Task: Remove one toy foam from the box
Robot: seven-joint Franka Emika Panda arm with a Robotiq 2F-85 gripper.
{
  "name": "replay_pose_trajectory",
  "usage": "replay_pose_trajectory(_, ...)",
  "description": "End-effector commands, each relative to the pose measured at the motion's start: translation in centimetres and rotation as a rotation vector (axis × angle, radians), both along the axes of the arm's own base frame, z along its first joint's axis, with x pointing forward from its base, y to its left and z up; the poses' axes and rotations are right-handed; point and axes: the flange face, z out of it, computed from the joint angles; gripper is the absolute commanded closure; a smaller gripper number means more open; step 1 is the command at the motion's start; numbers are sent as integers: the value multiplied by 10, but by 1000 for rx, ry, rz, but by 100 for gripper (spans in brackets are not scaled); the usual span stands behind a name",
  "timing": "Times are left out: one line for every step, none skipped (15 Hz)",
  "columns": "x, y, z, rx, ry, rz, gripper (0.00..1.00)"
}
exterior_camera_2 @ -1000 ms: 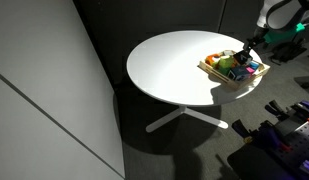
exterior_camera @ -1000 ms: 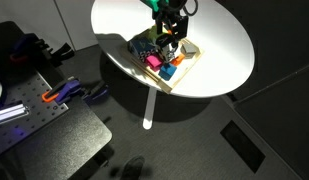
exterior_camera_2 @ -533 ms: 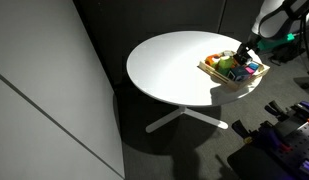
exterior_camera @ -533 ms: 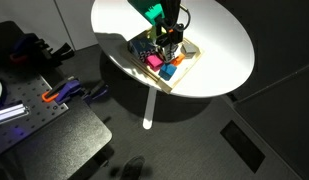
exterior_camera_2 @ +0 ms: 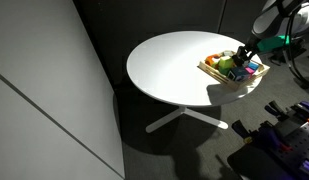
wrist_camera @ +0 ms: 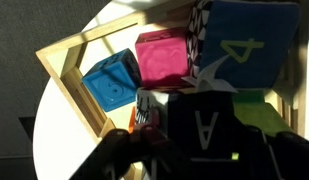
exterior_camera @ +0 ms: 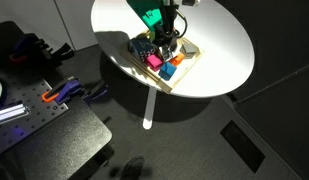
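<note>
The box [wrist_camera: 69, 75] is a shallow tan wooden tray on the round white table, seen in both exterior views [exterior_camera: 184, 72] [exterior_camera_2: 219, 76]. It holds several foam blocks. In the wrist view the toy foam [wrist_camera: 206, 125], black with a white "A", sits low in the picture. My gripper [wrist_camera: 204, 152] has a dark finger pressed against each side of it. In both exterior views the gripper [exterior_camera: 166, 42] [exterior_camera_2: 246, 55] is lowered into the box, and the toy foam is hidden there.
Around the toy foam lie a light blue block [wrist_camera: 112, 85], a pink block [wrist_camera: 162, 58], a large blue block with a "4" [wrist_camera: 249, 45] and a green one [wrist_camera: 256, 110]. The table [exterior_camera: 219, 40] has bare surface beside the box. Equipment stands on the dark floor [exterior_camera: 54, 95].
The gripper has come down into the box over the last second, from just above the blocks to among them.
</note>
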Motion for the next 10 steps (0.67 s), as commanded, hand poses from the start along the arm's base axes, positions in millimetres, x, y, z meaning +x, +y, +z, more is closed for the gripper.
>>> replay_pose_trajectory(2,-9,10,-10,29,-6,66)
replay_pose_trajectory(2,-9,14,-19,33,-5,75)
replay_pose_trajectory(1,-9,19,-30,44,-5,82)
replay_pose_trajectory(1,-9,23,-41,53,-1,89)
replay_pose_trajectory(1,-8,27,-53,62,3,96)
replay_pose_trajectory(1,-6,32,-64,67,11,97)
replay_pose_trajectory(2,-5,35,-72,73,15,99)
replay_pose_trajectory(2,-3,40,-79,75,22,100)
replay_pose_trajectory(2,0,44,-87,77,28,98)
replay_pose_trajectory(3,3,48,-93,78,35,97)
